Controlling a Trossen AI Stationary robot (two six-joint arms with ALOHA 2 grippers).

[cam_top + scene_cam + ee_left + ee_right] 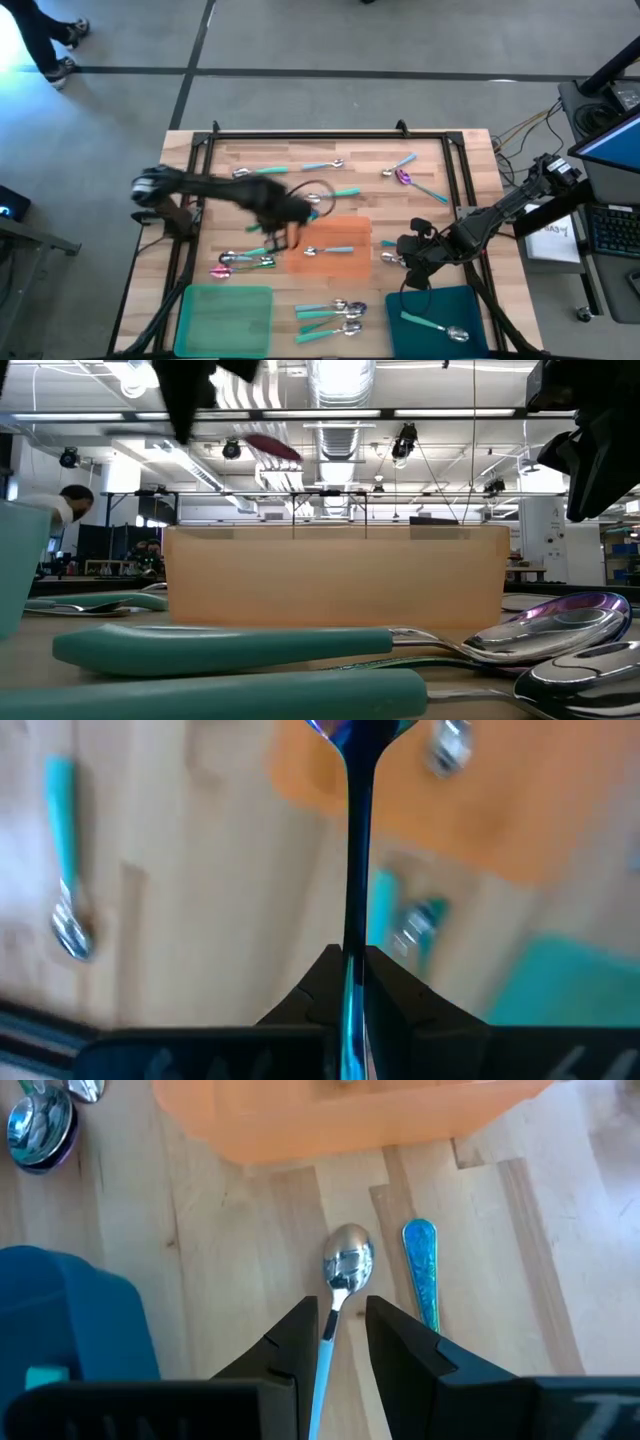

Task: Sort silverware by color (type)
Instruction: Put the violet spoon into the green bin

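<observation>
Above the orange rectangular tray (330, 258) at centre frame, the left gripper (352, 982) pinches a dark iridescent-handled spoon (354, 870). The right gripper (342, 1342), right of the tray, straddles a silver-bowled, light-blue-handled spoon (340, 1285) lying on the pale wooden tabletop (440, 170); whether it grips, I cannot tell. No writing is legible; grey floor surrounds the table.

You get even, bright light from above; long ceiling lamps (300, 412) glare white in the low view and reflect in the near spoon bowls (560, 628). At the high view's top left corner a patch of floor (15, 45) is blown out. Shadows on the table (440, 165) are soft and faint. In your left wrist view the table (200, 900) and orange tray (500, 810) smear with blur; your right wrist view is sharp.
</observation>
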